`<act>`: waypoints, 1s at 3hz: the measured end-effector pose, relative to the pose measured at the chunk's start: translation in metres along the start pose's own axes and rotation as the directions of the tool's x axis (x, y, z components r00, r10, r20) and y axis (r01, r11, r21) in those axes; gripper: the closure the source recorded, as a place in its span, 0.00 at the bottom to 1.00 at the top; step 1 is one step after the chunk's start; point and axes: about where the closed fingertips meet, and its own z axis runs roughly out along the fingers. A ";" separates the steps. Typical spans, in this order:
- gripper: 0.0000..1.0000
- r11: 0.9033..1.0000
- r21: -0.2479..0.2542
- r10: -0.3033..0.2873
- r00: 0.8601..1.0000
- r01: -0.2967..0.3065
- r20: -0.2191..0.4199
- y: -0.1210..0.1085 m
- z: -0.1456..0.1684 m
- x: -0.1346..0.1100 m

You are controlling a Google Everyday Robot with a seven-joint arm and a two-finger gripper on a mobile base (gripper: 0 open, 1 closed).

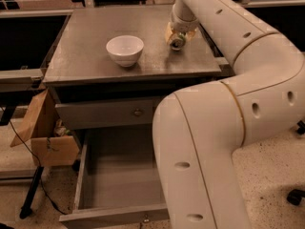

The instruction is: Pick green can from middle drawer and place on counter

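My gripper (177, 38) hangs from the big white arm over the right part of the counter (90, 56), right of the white bowl. It is opening around the green can (176, 43), of which I see mainly the round silver end, tilted toward me, just above or touching the counter. The middle drawer (116, 175) is pulled open below. Its grey floor shows nothing on it, and the arm hides its right side.
A white bowl (125, 50) stands on the counter's middle. The top drawer (109, 112) is shut, with a round knob (137, 112). An open cardboard box (45, 140) sits left of the cabinet. My arm's elbow (214, 142) fills the right foreground.
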 end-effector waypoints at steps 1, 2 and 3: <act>0.61 0.999 -0.033 -0.015 0.999 0.014 -0.034 -0.006 0.010 0.007; 0.38 0.999 -0.033 -0.016 0.999 0.014 -0.034 -0.007 0.009 0.007; 0.16 0.998 -0.055 -0.034 0.999 0.032 -0.037 -0.014 0.005 0.010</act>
